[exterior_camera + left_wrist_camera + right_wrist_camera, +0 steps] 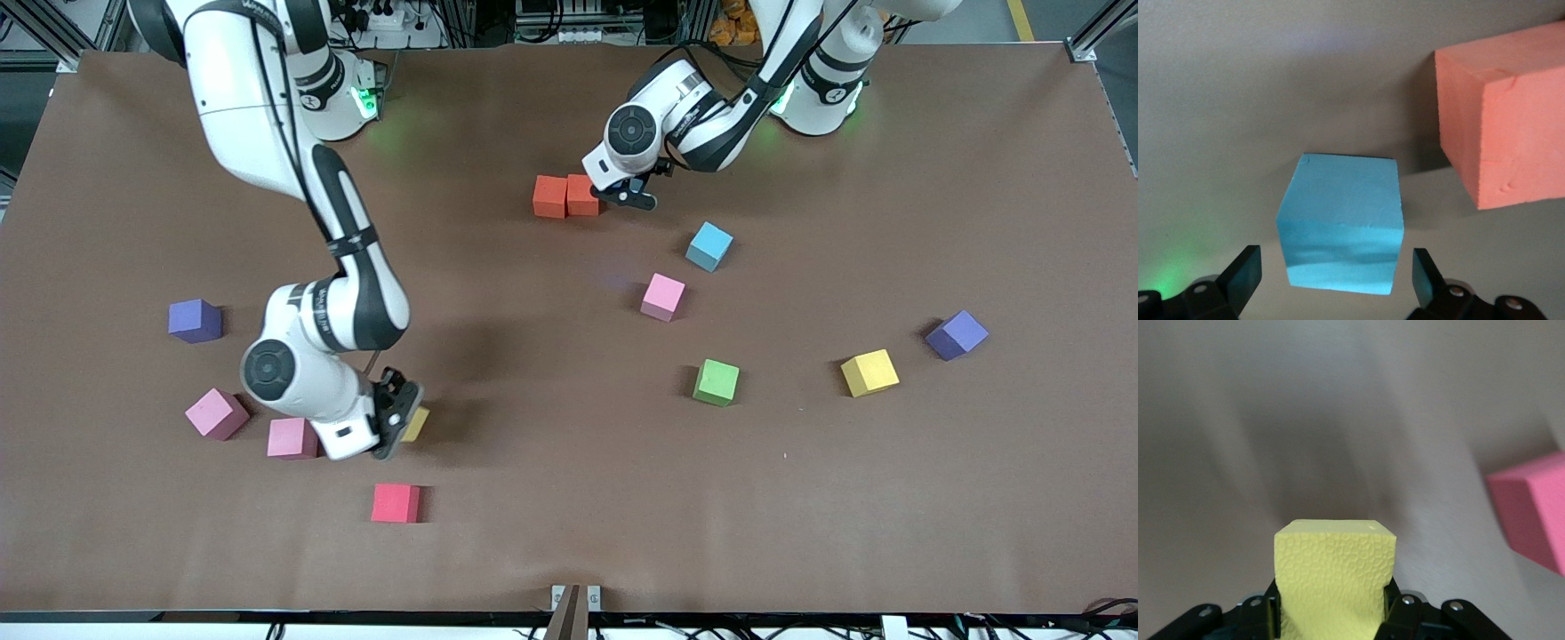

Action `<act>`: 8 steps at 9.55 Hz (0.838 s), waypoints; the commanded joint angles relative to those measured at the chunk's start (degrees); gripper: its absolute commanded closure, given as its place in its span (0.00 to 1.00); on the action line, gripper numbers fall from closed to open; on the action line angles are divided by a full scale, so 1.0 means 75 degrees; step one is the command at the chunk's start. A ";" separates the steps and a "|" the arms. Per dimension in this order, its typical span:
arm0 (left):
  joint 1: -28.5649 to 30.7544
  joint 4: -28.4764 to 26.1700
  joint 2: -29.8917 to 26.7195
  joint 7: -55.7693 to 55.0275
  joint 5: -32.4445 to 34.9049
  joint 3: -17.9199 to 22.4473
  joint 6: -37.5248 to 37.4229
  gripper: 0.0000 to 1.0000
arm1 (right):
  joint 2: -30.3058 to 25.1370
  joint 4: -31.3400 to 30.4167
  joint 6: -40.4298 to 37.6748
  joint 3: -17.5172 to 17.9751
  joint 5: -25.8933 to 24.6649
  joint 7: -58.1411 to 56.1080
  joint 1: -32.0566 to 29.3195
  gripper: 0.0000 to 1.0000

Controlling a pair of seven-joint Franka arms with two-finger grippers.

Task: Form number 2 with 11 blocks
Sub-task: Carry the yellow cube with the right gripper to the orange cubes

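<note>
The yellow block pinched in my right gripper looks like soft foam, matt, with a fine pebbled, honeycomb-like texture on its face. The pink block near it is the same dull foam. Under my left gripper the light blue block is smooth matt foam with faint creases, and the orange block beside it shows small dents and scuffs. My gripper fingers are black, hard-looking plastic with a slight sheen. The surface is a brown, matt, paper-like sheet. My arm shells are glossy white plastic.
</note>
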 commanded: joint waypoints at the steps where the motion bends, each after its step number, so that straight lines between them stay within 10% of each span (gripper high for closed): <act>1: -0.0023 -0.0171 -0.0350 -0.0757 0.0177 -0.0044 0.0108 0.03 | -0.0986 -0.0894 -0.0684 -0.0287 0.0141 -0.0459 0.0502 0.75; 8: 0.0047 -0.1365 -0.1240 -0.1897 0.0177 -0.0771 0.1503 0.02 | -0.3648 -0.5359 0.1805 -0.0887 0.0177 -0.0939 0.2753 0.75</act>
